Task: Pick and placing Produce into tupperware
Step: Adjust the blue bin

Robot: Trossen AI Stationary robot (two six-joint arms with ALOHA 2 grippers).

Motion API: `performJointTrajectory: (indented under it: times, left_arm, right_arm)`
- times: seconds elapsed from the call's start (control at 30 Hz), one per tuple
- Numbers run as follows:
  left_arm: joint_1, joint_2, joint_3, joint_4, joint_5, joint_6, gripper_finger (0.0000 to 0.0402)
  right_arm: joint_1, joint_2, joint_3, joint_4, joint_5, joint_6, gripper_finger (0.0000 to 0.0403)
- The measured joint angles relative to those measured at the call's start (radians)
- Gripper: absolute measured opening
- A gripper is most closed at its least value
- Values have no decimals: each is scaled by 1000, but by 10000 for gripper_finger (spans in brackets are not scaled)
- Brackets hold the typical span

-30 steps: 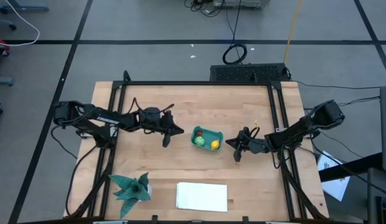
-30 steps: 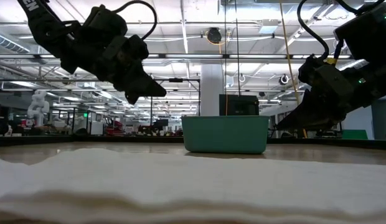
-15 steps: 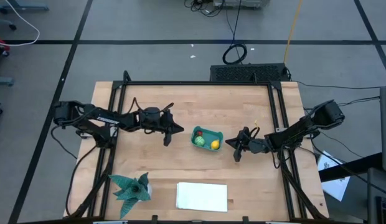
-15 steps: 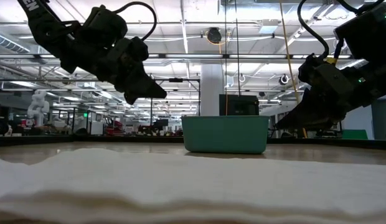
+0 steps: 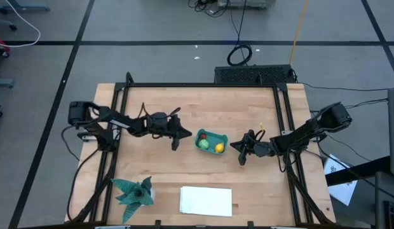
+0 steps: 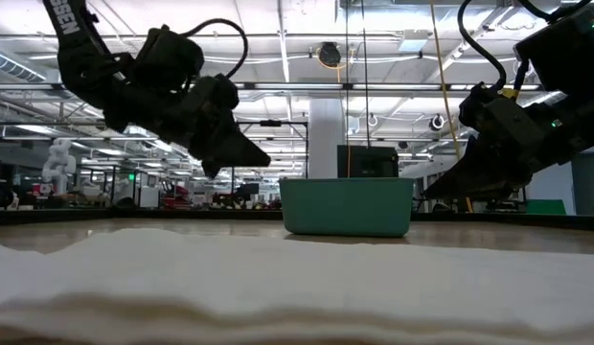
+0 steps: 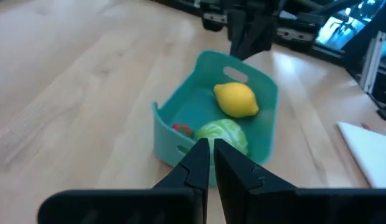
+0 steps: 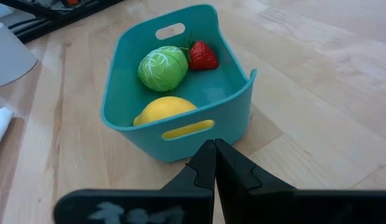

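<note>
Large open robotics lab, exposed ceiling beams (image 6: pixel 393 91), strip lighting, cables on floor (image 5: pixel 239 54), equipment racks behind

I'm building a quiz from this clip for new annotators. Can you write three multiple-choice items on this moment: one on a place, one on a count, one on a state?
1. Where is the lemon?
A. Inside the teal tub
B. On the white sheet
C. Beside the star-shaped thing

2. How many produce pieces lie in the tub?
A. One
B. Two
C. Three

3. How do the left gripper jaws stand?
A. Wide open
B. Shut, holding nothing
C. Shut on the cabbage

Key: 1 A, the lemon rests on the tub's floor; 2 C, lemon, cabbage and strawberry show together; 3 B, the jaws meet with nothing between them.
</note>
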Motion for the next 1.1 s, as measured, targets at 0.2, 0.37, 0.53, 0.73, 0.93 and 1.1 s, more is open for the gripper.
performJointTrajectory:
  times: [0.2, 0.37, 0.53, 0.73, 0.93, 1.1]
  left_arm:
    - [7, 97, 60, 28, -9, -21, 26]
    - [1, 167, 119, 8, -10, -28, 26]
    - [9, 164, 139, -58, -78, -17, 26]
    - [7, 149, 139, -61, -81, -9, 26]
    - [-7, 148, 138, -61, -84, 17, 26]
    - [5, 145, 138, -72, -137, 23, 26]
  right_arm:
    - [0, 1, 0, 0, 2, -4, 0]
    - [-2, 2, 0, -1, 5, -13, 0]
    - [-2, 41, 0, 9, 6, -10, 0]
    - [-28, 114, 0, 78, 1, -3, 0]
    - [-44, 125, 15, 82, -42, -13, 0]
    - [-45, 125, 52, 68, -81, -40, 0]
